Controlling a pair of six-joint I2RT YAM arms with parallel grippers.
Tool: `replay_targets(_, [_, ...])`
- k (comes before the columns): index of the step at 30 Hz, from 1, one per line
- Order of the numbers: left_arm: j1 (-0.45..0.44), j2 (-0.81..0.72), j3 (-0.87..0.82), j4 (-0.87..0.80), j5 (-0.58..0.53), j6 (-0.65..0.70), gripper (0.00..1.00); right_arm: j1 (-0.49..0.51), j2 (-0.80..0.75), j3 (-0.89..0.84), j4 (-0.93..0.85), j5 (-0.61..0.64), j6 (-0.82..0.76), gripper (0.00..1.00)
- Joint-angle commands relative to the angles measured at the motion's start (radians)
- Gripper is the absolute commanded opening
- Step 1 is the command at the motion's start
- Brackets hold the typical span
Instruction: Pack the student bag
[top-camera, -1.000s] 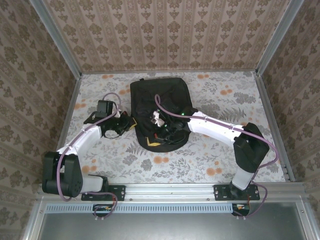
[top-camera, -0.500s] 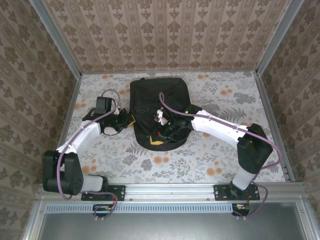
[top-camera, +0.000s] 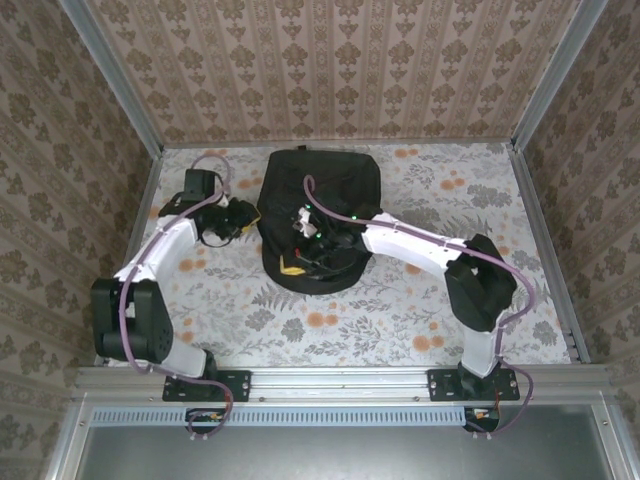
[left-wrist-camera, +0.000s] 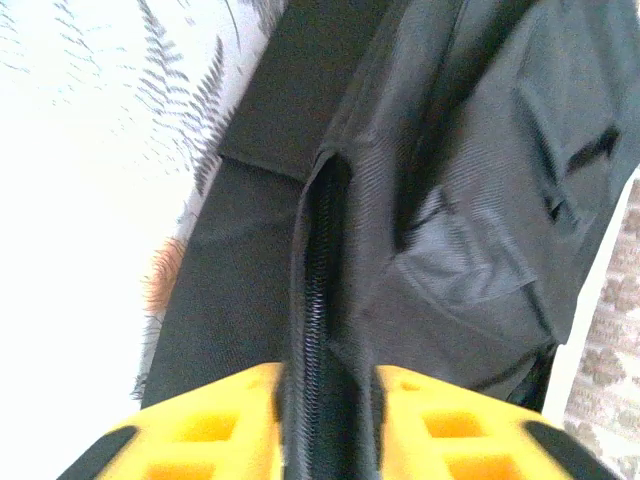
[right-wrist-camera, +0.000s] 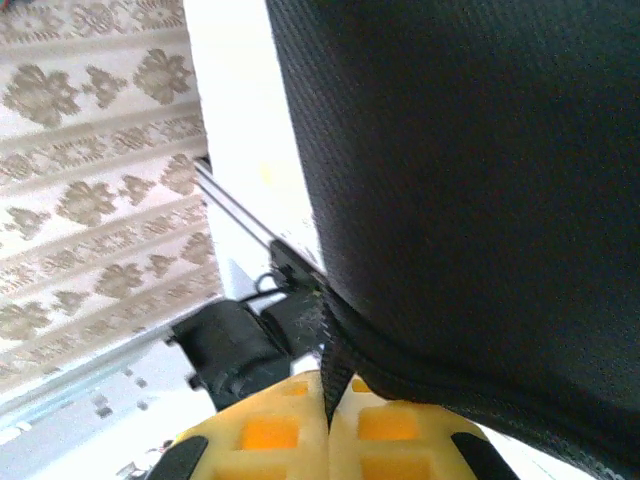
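The right hand (right-wrist-camera: 328, 420) pinches fabric of the bag (top-camera: 330, 180), likely steadying it. The left hand (left-wrist-camera: 328, 420), parted, straddles the zipper (left-wrist-camera: 318, 270); grip unclear.

Top view evenly lit, soft shadows, student bag (top-camera: 330, 180) crushed to black. Wrist views: table (left-wrist-camera: 60, 200) blown out white, bottom edges blurred.

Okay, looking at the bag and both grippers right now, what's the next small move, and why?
Probably close the left gripper on the zipper edge it straddles, then ease it outward. The right gripper is shut on a thin strap of the student bag, anchoring it, and the zipper looks barely parted, so the mouth needs widening.
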Motion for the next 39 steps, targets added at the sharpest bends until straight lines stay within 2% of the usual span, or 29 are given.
replay_targets(1, [0.000, -0.114, -0.014, -0.078, -0.058, 0.028, 0.36, 0.014, 0.058, 0.108, 0.166, -0.043, 0.177, 0.00])
replay_targets(5, [0.001, -0.193, -0.056, -0.172, -0.062, 0.012, 0.36, 0.038, 0.129, 0.221, 0.168, -0.078, 0.210, 0.00])
replay_targets(9, [-0.008, -0.233, -0.116, -0.173, -0.019, -0.044, 0.36, 0.045, 0.141, 0.224, 0.174, -0.087, 0.217, 0.00])
replay_targets(15, [-0.018, -0.185, -0.127, -0.165, -0.012, -0.054, 0.36, 0.044, 0.118, 0.161, 0.218, -0.094, 0.228, 0.00])
replay_targets(22, [-0.074, -0.092, -0.102, -0.089, 0.008, -0.062, 0.37, 0.045, 0.101, 0.104, 0.253, -0.102, 0.237, 0.00])
replay_targets(24, [-0.082, -0.063, -0.097, -0.082, 0.010, -0.047, 0.31, 0.045, 0.099, 0.093, 0.264, -0.107, 0.242, 0.00])
replay_targets(27, [-0.089, -0.040, -0.103, -0.079, 0.006, -0.034, 0.28, 0.044, 0.096, 0.086, 0.270, -0.112, 0.242, 0.00])
replay_targets(35, [-0.061, -0.090, -0.142, -0.090, -0.013, -0.013, 0.21, 0.027, 0.080, 0.069, 0.231, -0.100, 0.202, 0.00])
replay_targets(37, [-0.056, -0.101, -0.143, -0.102, -0.018, -0.007, 0.22, 0.024, 0.075, 0.065, 0.213, -0.095, 0.188, 0.00])
replay_targets(39, [-0.051, -0.111, -0.143, -0.118, -0.023, -0.002, 0.27, 0.020, 0.068, 0.059, 0.208, -0.093, 0.181, 0.00])
